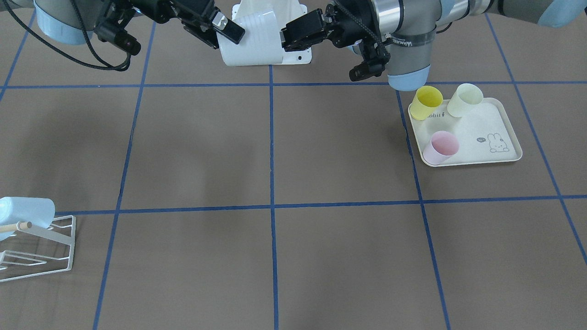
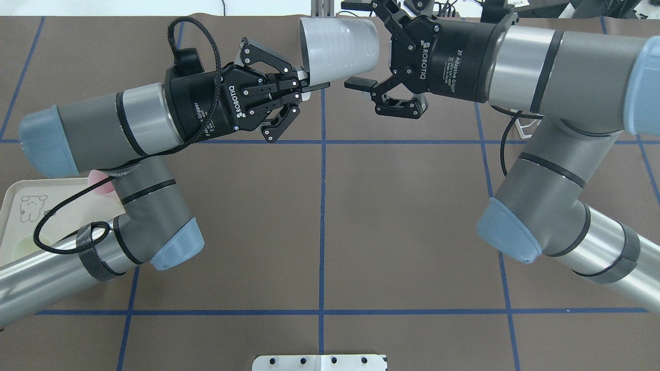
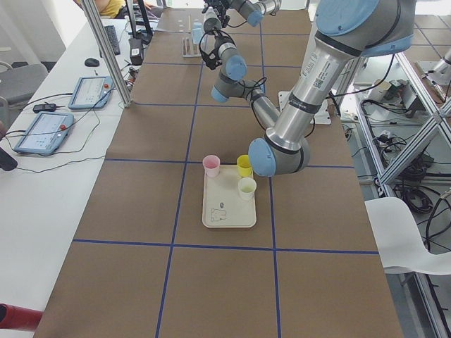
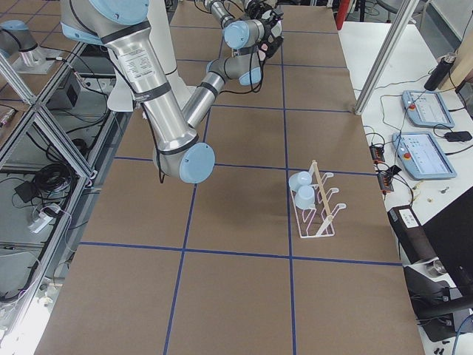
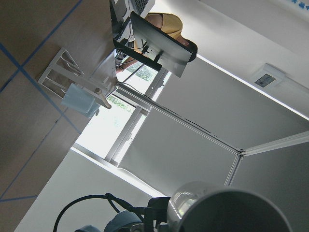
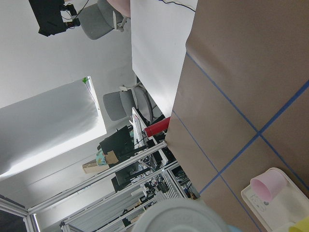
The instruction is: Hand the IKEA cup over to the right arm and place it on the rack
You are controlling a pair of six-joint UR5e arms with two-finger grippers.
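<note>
Okay, you've got the white cup (image 2: 335, 49) up in the air, lying on its side, at 12 o'clock in the overhead view. The L gripper (image 2: 311, 85) sits at the cup's 8 o'clock & pinches the rim tight. The cup's mouth points to that side. The R gripper (image 2: 361, 44) is at the cup's 3 o'clock w/ its fingers spread wide, one on each side of the cup's bottom end. Its low finger (image 2: 359, 82) is not touching the cup; you can't tell for the top one.

Now look at the front view. The rack (image 1: 41, 247) stands at 8 o'clock on the table, well apart from both arms. A light blue cup (image 1: 25, 213) hangs on it, right by the wooden stick (image 1: 16, 226). The right side view shows 2 blue cups on that rack. The tray (image 1: 477, 123) w/ the bunny pic is at 3 o'clock. On it stand a yellow cup (image 1: 426, 103), a pale green cup (image 1: 465, 101) & a pink cup (image 1: 440, 147), all mouth up.
</note>
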